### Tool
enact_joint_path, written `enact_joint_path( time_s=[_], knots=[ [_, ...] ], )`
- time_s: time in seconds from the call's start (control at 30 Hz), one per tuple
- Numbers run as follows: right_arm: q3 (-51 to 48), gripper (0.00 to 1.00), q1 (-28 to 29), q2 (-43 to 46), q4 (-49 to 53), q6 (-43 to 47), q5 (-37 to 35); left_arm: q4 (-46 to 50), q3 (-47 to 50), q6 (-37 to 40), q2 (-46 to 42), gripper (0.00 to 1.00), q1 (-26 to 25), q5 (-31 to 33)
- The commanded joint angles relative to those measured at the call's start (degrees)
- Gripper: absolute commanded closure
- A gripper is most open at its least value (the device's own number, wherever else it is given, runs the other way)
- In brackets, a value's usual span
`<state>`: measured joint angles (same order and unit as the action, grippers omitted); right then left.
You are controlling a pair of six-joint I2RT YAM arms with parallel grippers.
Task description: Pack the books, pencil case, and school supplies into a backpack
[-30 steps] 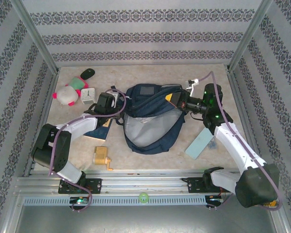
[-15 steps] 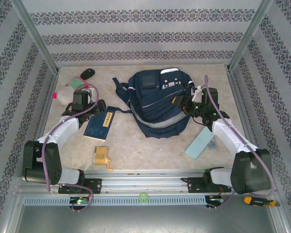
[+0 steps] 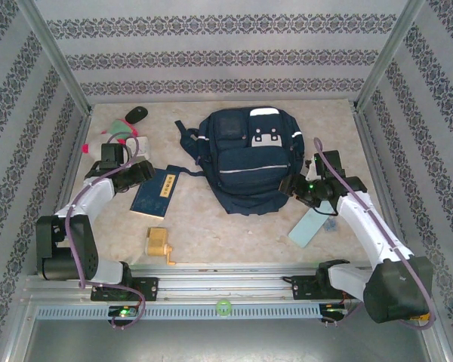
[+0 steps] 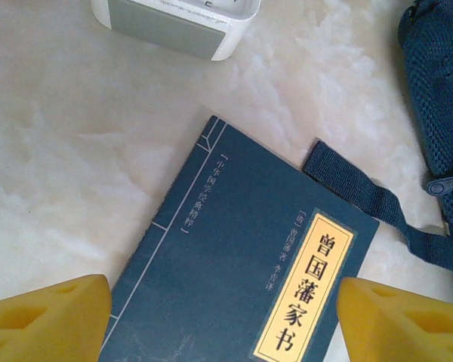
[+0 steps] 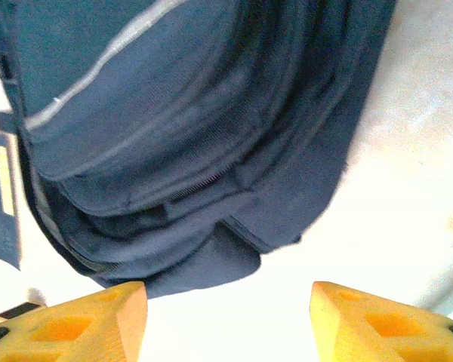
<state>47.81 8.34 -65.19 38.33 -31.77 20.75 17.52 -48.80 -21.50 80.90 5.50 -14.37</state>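
In the left wrist view the booklet is cropped at 6 o'clock, the white clock at 12, the backpack at 3. From above, the left arm hides part of the plush toy at 10 o'clock; the right arm overlaps the far end of the pencil case at 4. The right wrist view is blurry.

This is a robot test cell in a lab, not a lived-in room. It is a small booth framed by bare aluminium posts, with far and side walls hung with striped, patterned sheeting like wallpaper. The bench has a pale marbled top. Along its near edge runs a metal rail with a slotted strip. Bolted there are the left arm and the right arm, both trailing purple cables.
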Motion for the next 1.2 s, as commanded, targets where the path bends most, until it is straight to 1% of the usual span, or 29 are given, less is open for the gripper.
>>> enact_joint_path(
  time_s=[0.0,0.07,0.2,0.33,0.5,0.63,0.73,0.9,1.03,1.17],
  knots=[
    [4.4,0.42,4.3,0.6,7.4,1.7,-5.3,5.4,-2.1,4.2,0.5,0.22,1.8,-1.4],
    [6.4,0.43,8.9,1.2,6.9,-0.2,-7.2,6.0,-2.3,5.1,1.2,0.22,2.8,-3.0],
    [10.5,0.45,22.0,-1.5,0.0,-5.3,-11.3,8.6,-4.2,7.4,5.6,0.24,5.3,-8.3],
    [12.2,0.46,32.5,-8.4,-10.5,-10.8,-12.7,8.7,-5.1,8.5,9.2,0.30,7.0,-10.4],
    [14.5,0.48,42.5,-20.0,-24.3,-16.5,-14.1,8.8,-5.0,9.0,11.1,0.34,7.1,-10.6],
    [16.1,0.47,45.4,-28.5,-32.5,-21.0,-14.7,8.5,-4.2,8.7,12.4,0.37,7.2,-8.9],
    [18.4,0.47,46.3,-34.6,-36.2,-22.6,-13.9,9.2,-4.2,8.0,13.3,0.40,7.1,-10.3],
    [24.3,0.47,46.6,-43.6,-37.7,-23.1,-11.0,8.8,-2.5,5.9,12.3,0.44,7.1,-12.0],
    [28.5,0.48,45.9,-49.0,-37.7,-22.7,-9.5,10.6,-1.3,5.3,11.4,0.46,7.0,-12.9],
    [33.4,0.49,45.3,-53.5,-35.2,-21.8,-8.9,11.7,0.8,3.7,9.2,0.48,7.0,-16.5]
  ],
)
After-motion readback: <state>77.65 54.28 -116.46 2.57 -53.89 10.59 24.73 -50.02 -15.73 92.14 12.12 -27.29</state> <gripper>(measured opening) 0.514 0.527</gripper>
